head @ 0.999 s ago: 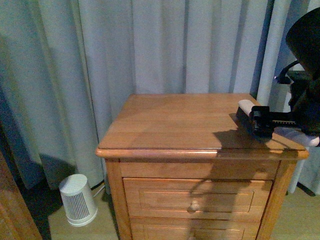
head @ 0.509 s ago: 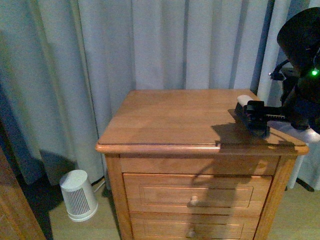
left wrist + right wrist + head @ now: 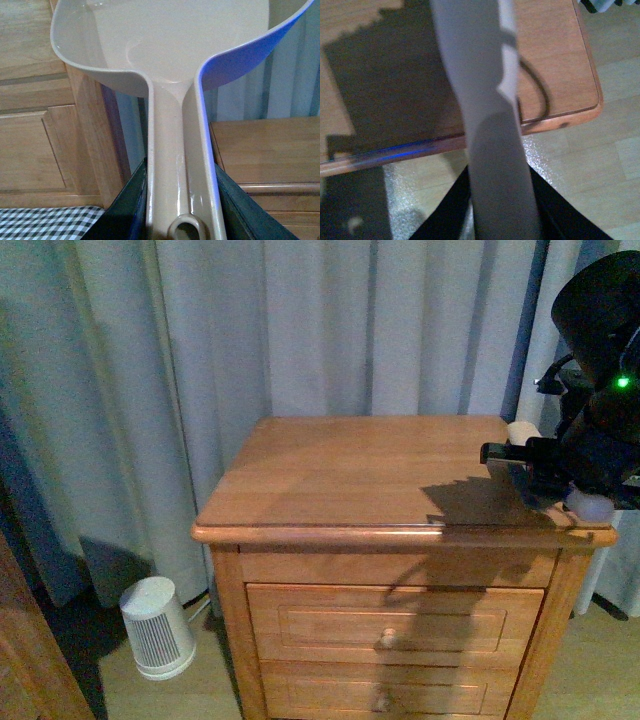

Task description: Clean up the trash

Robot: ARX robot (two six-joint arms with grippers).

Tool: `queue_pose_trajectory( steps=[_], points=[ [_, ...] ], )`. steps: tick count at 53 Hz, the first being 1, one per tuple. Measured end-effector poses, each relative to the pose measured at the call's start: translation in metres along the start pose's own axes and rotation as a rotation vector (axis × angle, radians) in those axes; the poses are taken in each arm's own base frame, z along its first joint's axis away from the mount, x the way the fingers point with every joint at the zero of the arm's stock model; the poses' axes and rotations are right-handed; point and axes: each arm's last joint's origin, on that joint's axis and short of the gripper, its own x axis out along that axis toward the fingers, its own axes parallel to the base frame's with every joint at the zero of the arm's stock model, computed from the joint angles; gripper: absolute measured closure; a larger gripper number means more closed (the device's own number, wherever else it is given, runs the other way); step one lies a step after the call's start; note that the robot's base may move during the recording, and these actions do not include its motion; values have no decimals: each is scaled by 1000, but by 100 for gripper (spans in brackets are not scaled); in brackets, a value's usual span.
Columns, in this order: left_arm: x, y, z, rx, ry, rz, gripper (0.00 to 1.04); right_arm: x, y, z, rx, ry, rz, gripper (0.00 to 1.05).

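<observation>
The counter (image 3: 340, 480) lies bare across the centre and left of the frame. The right hand (image 3: 535, 456) holding a brush (image 3: 521, 432) blocks its right edge, and curtains (image 3: 300, 330) hang close behind.

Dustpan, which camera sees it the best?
The left wrist view: the beige dustpan fills it, scoop and handle, with the left gripper shut on the handle. The front view and right wrist view show none of it.
</observation>
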Motion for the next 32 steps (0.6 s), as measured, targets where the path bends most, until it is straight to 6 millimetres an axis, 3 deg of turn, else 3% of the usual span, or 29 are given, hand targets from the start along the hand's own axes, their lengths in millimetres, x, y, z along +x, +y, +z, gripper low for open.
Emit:
queue_pose_trajectory(
  steps=[9, 14, 25, 32],
  points=[
    [0, 0, 0, 0, 0, 0, 76, -10, -2, 3, -32, -75, -2, 85],
    [0, 0, 0, 0, 0, 0, 76, -27, -6, 7, -66, -166, -9, 85],
    [0, 0, 0, 0, 0, 0, 76, -95, -26, 7, -141, -463, -4, 85],
    [0, 0, 0, 0, 0, 0, 76, -140, -46, -14, -150, -588, -9, 85]
  ],
)
